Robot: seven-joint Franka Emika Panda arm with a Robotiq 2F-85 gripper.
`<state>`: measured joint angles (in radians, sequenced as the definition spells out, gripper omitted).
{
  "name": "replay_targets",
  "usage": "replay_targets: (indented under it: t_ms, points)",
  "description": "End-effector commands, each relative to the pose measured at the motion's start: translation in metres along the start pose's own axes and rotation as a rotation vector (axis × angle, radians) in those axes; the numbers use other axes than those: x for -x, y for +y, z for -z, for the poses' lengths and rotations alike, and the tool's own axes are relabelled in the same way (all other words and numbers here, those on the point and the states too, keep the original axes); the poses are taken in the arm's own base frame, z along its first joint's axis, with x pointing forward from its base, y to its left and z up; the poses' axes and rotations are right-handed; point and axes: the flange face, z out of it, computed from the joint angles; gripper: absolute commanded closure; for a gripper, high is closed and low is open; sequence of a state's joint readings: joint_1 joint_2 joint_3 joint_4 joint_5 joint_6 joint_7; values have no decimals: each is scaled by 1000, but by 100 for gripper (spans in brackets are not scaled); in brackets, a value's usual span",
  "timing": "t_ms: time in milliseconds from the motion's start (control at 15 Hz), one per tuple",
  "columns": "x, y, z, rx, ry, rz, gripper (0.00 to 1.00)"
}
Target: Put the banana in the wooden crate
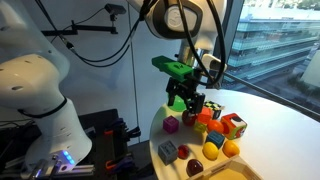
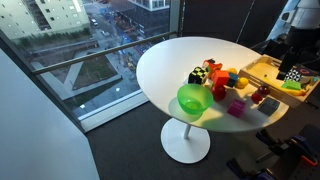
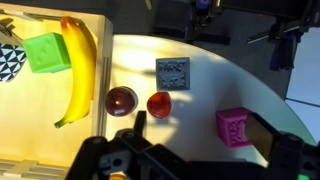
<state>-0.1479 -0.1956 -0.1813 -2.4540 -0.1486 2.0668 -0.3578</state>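
The yellow banana (image 3: 78, 68) lies inside the pale wooden crate (image 3: 30, 125) in the wrist view, next to a green cube (image 3: 45, 52). My gripper (image 3: 200, 135) is open and empty. It hangs above the white table just beside the crate, with a purple cube (image 3: 234, 127) close to one finger. In the second exterior view the gripper (image 1: 188, 95) (image 2: 290, 72) hovers over the crate's (image 2: 262, 68) end of the table. The crate's rim (image 1: 228, 173) shows at the bottom edge of an exterior view.
A dark red ball (image 3: 121, 100), a red fruit (image 3: 159, 104) and a grey block (image 3: 172, 72) lie on the round white table (image 2: 165, 60). A green bowl (image 2: 193, 98) and several toys (image 1: 215, 125) stand near the crate. A window runs behind the table.
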Motion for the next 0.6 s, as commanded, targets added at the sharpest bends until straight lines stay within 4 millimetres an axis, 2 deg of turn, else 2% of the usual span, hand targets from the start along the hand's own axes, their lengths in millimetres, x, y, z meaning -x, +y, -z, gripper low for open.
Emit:
replay_targets:
  t_ms: [0, 533]
  points:
    - [15, -13, 32, -5, -7, 14, 0]
    - [47, -29, 85, 6, 53, -6, 0]
